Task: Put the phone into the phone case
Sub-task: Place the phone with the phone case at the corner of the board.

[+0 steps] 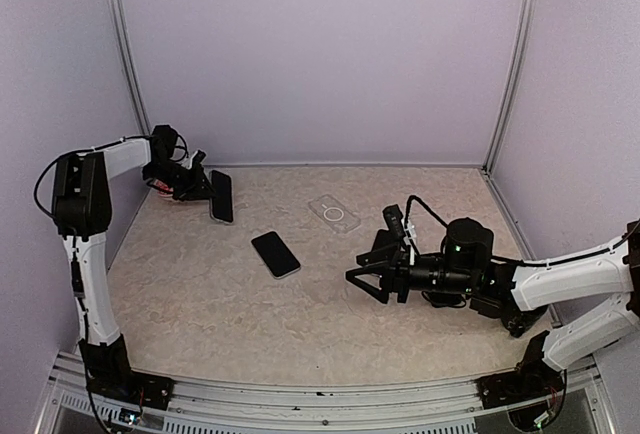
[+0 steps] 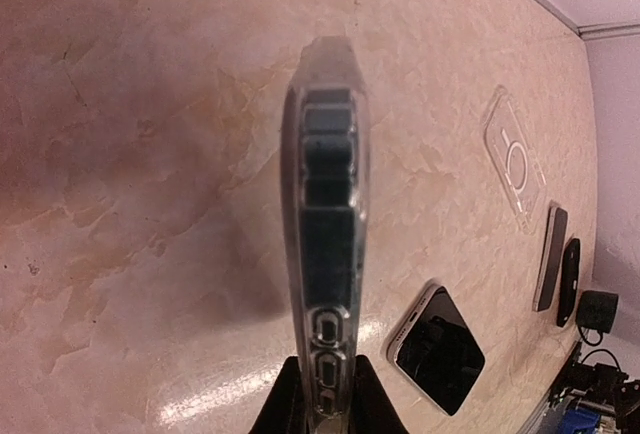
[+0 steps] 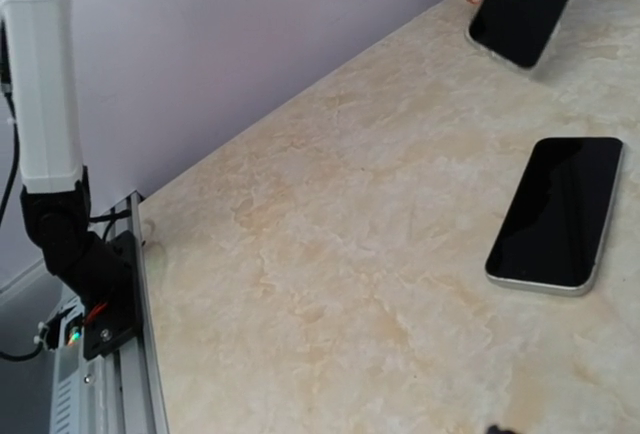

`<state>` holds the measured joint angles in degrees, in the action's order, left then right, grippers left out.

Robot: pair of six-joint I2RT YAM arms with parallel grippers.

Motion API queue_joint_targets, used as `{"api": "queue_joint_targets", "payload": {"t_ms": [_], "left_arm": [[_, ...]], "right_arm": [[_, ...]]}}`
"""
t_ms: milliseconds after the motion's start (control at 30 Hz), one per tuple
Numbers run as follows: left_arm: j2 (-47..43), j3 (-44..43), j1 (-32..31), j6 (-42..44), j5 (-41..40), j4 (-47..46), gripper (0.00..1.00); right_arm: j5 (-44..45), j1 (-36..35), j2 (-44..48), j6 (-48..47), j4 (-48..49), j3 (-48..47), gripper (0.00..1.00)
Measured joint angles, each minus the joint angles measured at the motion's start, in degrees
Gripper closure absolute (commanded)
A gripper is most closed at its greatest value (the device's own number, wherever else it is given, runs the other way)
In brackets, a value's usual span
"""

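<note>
Pinching a dark slab (image 1: 221,197) by one end with the left fingers (image 2: 285,409), at the far left; tilted up, lower edge apparently clear of the surface (image 1: 200,294), probably to keep it out of the middle; seen edge-on from the left wrist, so only a clear rim around a dark core, and no telling whether cased phone or empty case. Lying flat and face up near the middle, the phone (image 1: 275,254), untouched; beyond it toward the back wall (image 1: 320,54), apart, the clear phone case (image 1: 335,213), flat, ring mark showing, presumably open side up to receive the phone, though too faint to confirm. Hovering right of the phone with the right fingers (image 1: 365,279) spread and empty, pointed toward it, likely lined up for a pickup; almost wholly cut out of the right wrist view.
</note>
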<state>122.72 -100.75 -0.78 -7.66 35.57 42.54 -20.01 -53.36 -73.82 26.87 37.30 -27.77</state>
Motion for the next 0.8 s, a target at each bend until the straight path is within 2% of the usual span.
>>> {"api": "queue_joint_targets", "payload": {"t_ms": [333, 800], "left_arm": [[7.7, -9.6, 0.1, 5.0, -2.8, 9.6, 0.83], [9.7, -11.2, 2.6, 5.3, -2.8, 11.1, 0.76]], "right_arm": [[-0.6, 0.0, -1.8, 0.0, 0.3, 0.0, 0.31], [-0.8, 0.0, -3.4, 0.0, 0.7, 0.0, 0.31]]}}
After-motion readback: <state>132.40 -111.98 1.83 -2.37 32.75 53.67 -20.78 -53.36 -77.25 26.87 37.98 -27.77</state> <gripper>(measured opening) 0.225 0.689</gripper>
